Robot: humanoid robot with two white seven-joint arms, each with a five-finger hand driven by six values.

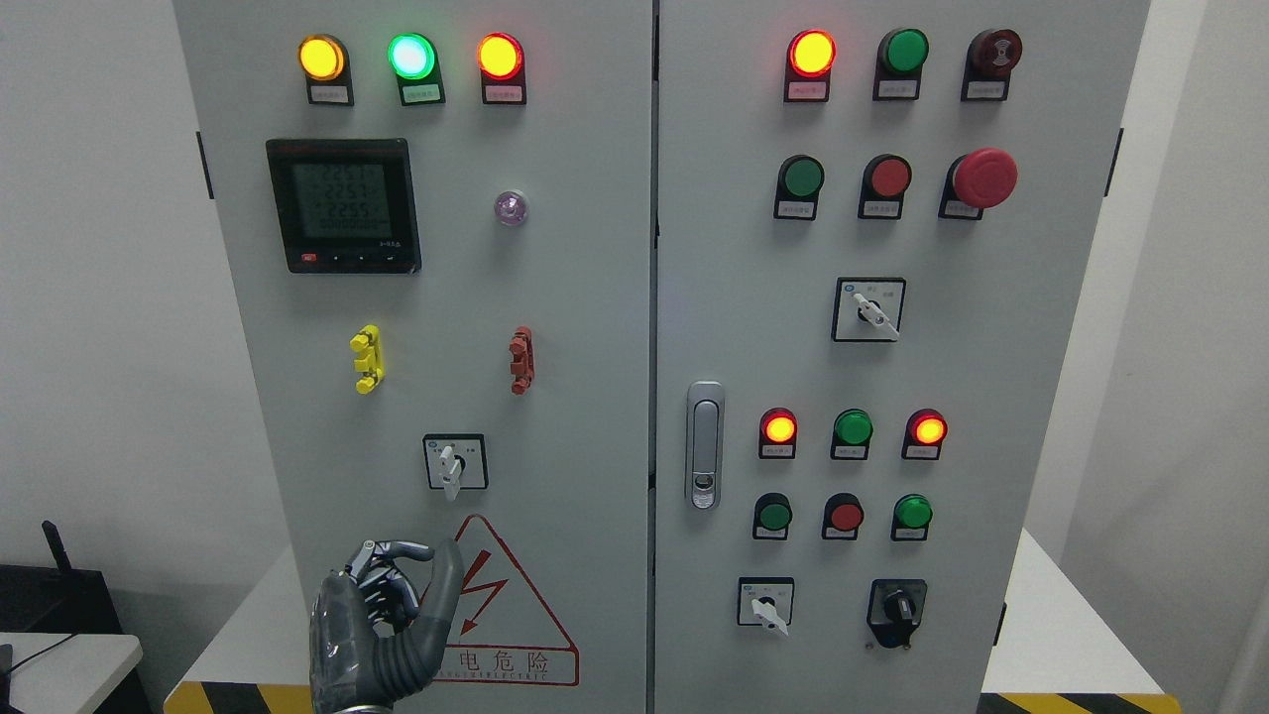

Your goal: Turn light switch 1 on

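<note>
Approach stage, head view. My left hand (382, 620) rises at the lower left, in front of the cabinet's left door (585, 297), fingers curled loosely with thumb raised, grasping nothing; it covers the edge of the red warning triangle (516, 615). I take the rotary selector switch (454, 463) just above the hand as light switch 1, though its label is too small to read. Its white lever points down. I judge the next move calls for lifting the hand to the lever, pinching it and twisting. My right hand is out of view.
</note>
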